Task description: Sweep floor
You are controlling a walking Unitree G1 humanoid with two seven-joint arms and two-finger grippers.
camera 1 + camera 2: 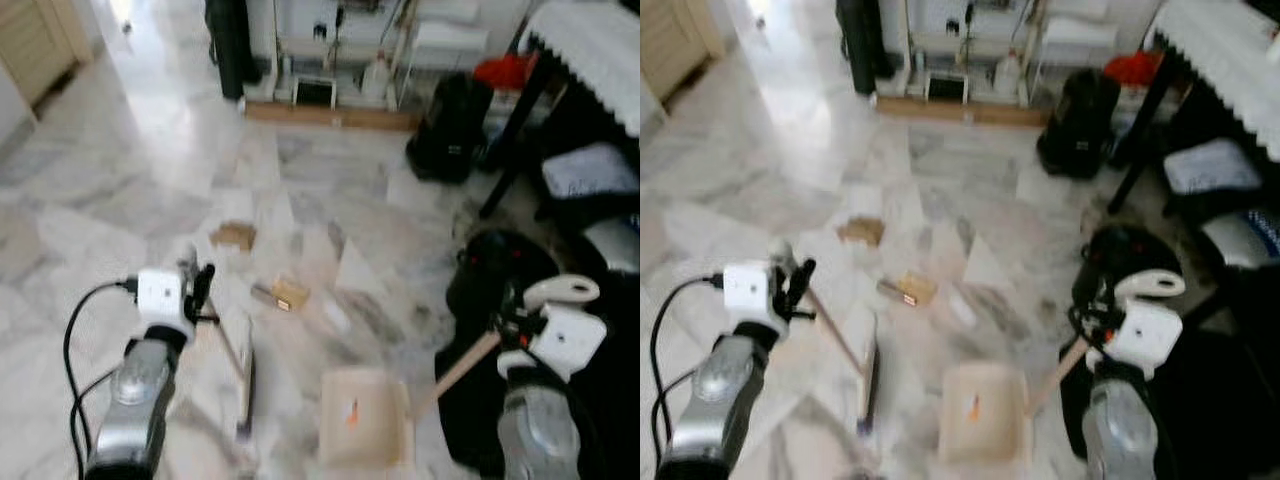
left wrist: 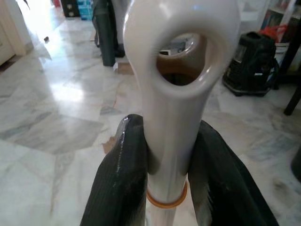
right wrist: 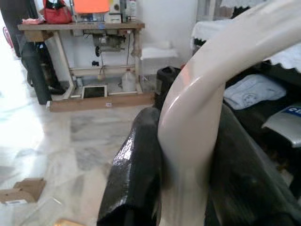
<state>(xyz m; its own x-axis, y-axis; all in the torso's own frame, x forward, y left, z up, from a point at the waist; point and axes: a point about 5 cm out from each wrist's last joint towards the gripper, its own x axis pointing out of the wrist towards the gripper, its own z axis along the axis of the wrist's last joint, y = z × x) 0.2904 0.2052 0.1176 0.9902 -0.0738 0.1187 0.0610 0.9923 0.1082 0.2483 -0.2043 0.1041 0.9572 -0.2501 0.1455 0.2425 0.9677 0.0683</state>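
Note:
My left gripper is shut on the white handle of a broom, just under its hanging hole. The broom's wooden stick slants down to a dark brush head on the marble floor. At the right, my right gripper is shut on the curved white handle of a dustpan. Its stick runs down left to the beige pan, which lies flat on the floor beside the brush. Cardboard scraps and pale paper pieces lie scattered ahead of both.
A black bag and a dark table with a white cloth stand at the right. A sewing table and a wooden plank line the far wall. A black bag sits close by my right arm. Bare marble floor stretches to the left.

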